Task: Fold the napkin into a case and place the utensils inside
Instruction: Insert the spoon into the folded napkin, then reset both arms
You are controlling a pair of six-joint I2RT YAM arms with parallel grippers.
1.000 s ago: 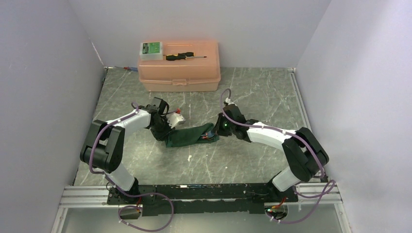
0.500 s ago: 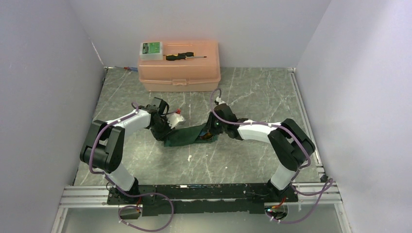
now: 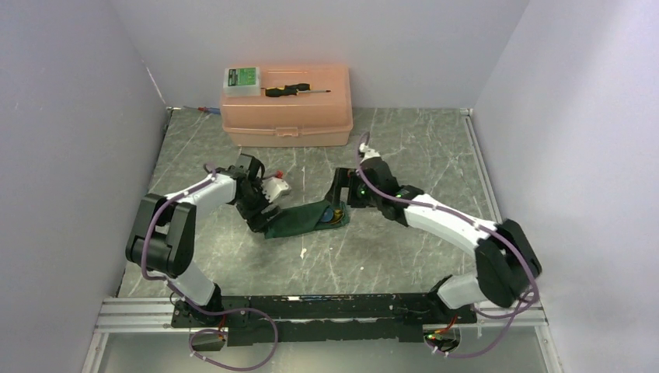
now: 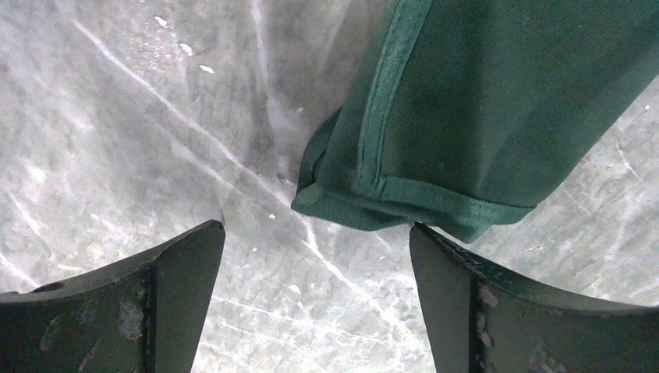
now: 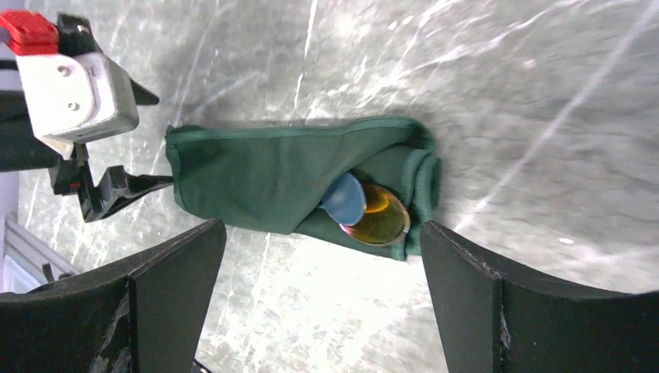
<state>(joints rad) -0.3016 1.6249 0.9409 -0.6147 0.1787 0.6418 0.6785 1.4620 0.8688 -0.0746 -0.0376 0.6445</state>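
Mid-table, between both grippers: napkin (image 3: 299, 219) folded into long narrow case, flat on table (image 3: 412, 148). Utensils (image 5: 365, 211) tucked inside, only two rounded heads showing at case's open right end, one gold, one blue, overlapping. Left gripper (image 4: 317, 233) jaws wide apart, holding nothing, at case's hemmed left end; cloth corner close to one finger (image 4: 497, 311), contact unclear. Right gripper (image 5: 322, 225) jaws wide apart, empty, above open end. Pink box (image 3: 286, 116) at back of table, screwdriver (image 3: 295, 90) on lid.
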